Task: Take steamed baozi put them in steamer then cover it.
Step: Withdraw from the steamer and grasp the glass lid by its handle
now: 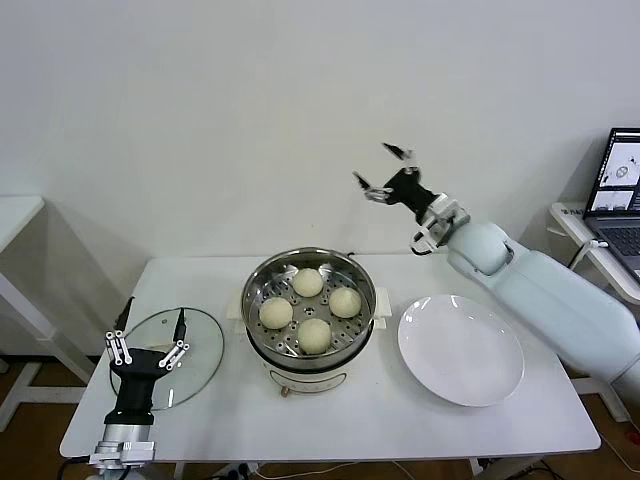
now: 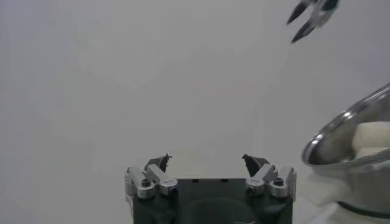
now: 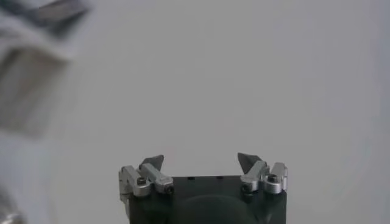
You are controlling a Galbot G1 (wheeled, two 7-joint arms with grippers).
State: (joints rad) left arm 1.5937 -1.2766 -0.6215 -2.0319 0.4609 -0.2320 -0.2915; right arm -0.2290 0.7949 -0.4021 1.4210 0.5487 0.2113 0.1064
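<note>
Several cream-white baozi sit on the perforated tray inside the shiny steel steamer at the table's middle. The steamer has no cover on it; its rim and one bun show in the left wrist view. The round glass lid lies flat on the table left of the steamer. My left gripper is open and empty, over the lid's near part. My right gripper is open and empty, raised high behind and right of the steamer; it also shows in the left wrist view.
An empty white plate lies right of the steamer. A side table with a laptop stands at the far right. A white wall is behind the table.
</note>
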